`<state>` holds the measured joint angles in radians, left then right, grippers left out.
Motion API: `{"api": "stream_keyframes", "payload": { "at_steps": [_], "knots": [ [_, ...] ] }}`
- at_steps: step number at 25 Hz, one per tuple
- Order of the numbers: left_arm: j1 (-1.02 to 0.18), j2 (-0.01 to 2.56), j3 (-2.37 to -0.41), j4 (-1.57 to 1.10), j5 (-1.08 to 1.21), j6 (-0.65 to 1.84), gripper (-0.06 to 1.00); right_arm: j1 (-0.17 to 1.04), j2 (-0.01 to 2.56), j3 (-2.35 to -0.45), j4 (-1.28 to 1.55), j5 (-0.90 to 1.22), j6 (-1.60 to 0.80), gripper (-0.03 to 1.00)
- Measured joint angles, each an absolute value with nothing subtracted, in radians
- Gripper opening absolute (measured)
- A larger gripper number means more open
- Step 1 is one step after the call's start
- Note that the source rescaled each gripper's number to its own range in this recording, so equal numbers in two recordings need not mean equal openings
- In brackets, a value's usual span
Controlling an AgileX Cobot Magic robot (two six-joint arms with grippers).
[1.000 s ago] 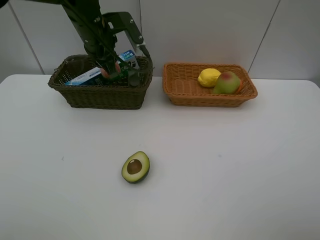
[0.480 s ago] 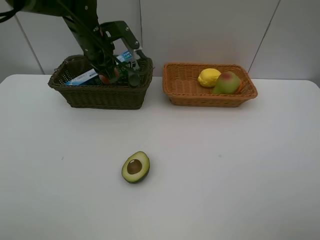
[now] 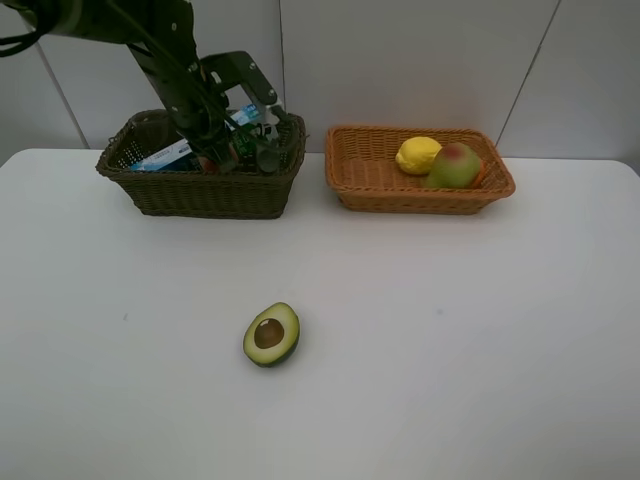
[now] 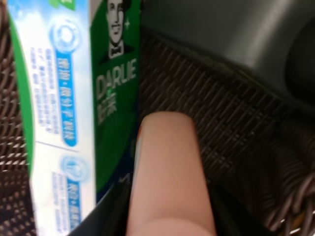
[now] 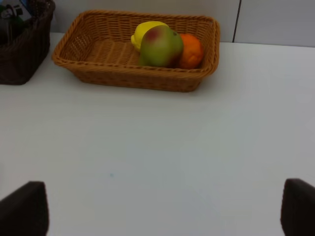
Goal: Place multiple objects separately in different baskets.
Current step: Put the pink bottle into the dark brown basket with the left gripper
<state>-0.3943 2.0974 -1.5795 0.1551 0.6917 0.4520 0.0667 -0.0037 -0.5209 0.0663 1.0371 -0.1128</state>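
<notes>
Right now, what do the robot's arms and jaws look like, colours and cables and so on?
The left arm is black with a dark green tinge, built of angular links, with black cables looping near its upper end. Its left gripper is dark too. Of the right gripper, only two dark, blocky, matte jaw tips show. No markings are legible.

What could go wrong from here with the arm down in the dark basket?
1. The left end effector seems to hold the pink bottle right beside the toothpaste box; letting go could leave it leaning on the box or tipped over.
2. Pulling out, the arm might snag the dark basket rim and drag it.
3. The avocado still lies unsorted on the table.
</notes>
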Motion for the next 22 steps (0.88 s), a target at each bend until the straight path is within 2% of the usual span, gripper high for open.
{"api": "stream_keyframes", "payload": {
  "at_steps": [18,20,22],
  "knots": [
    [-0.394,2.099,-1.579,0.111,0.685,0.537,0.44,0.067,-0.004,-0.521,0.066,1.037,-0.113,1.0],
    [-0.394,2.099,-1.579,0.111,0.685,0.559,0.5,0.067,-0.004,-0.521,0.066,1.037,-0.113,1.0],
    [-0.394,2.099,-1.579,0.111,0.683,0.579,0.64,0.067,-0.004,-0.521,0.066,1.037,-0.113,1.0]
  ]
}}
